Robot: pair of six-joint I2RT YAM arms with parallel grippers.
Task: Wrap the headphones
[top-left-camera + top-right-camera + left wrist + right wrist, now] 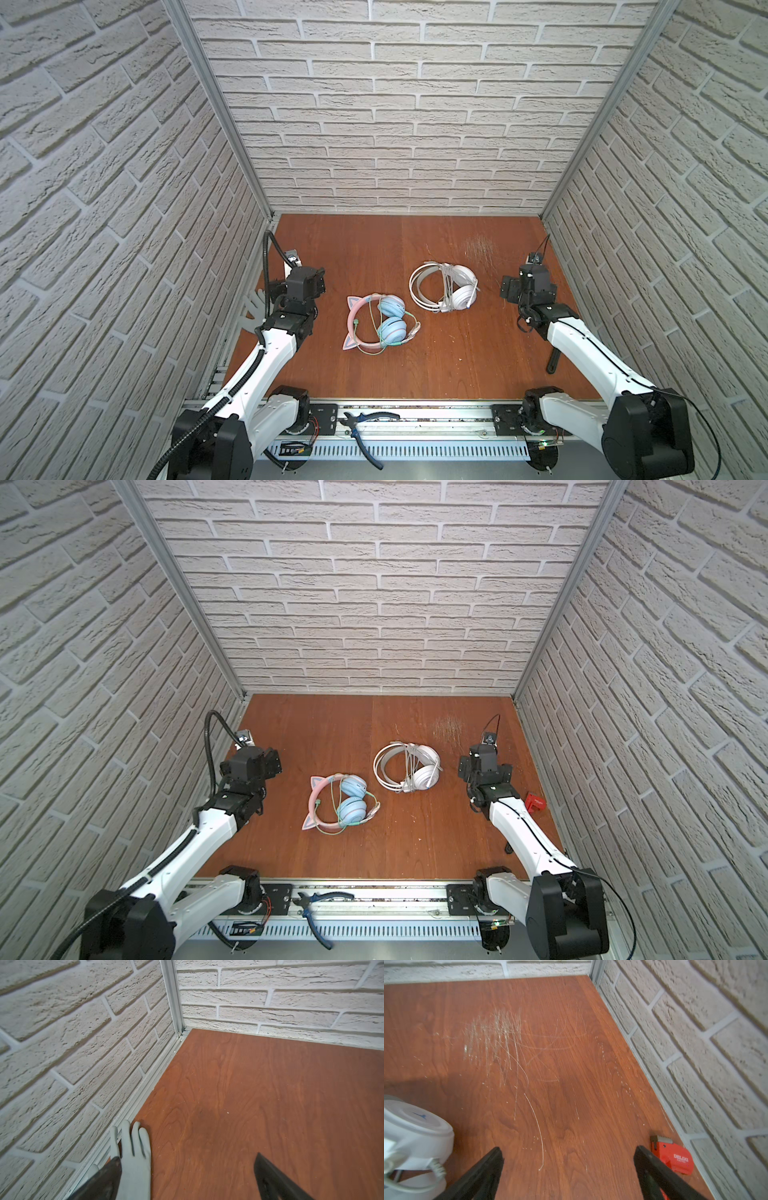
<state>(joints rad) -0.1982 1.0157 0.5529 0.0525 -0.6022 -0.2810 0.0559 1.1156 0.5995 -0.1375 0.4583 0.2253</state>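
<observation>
Black-fingered and spread wide, the right hand [568,1148] holds nothing; only bare scratched wood shows between its tips, with a white ear cup close beside one finger and a red tool [672,1157] near the other. The left hand [187,1157] is spread just as wide and is also empty, and a pale glove [135,1157] lies by the wall next to it. In both top views the two hands sit at the left and right edges of the table [415,374], well apart from the headphones at the middle. The white headphones [444,291] lie right of centre, their white cable wound in several tight turns across the band and cups. The pink cat-ear headphones [376,324] lie just left of centre and lower in the frame, with the greenish cable looped around band and blue cups, though more loosely, one loop resting on the wood. Judging from this, both cords look gathered and the task seems done or nearly so. At most, the slack green loop may want tightening.
</observation>
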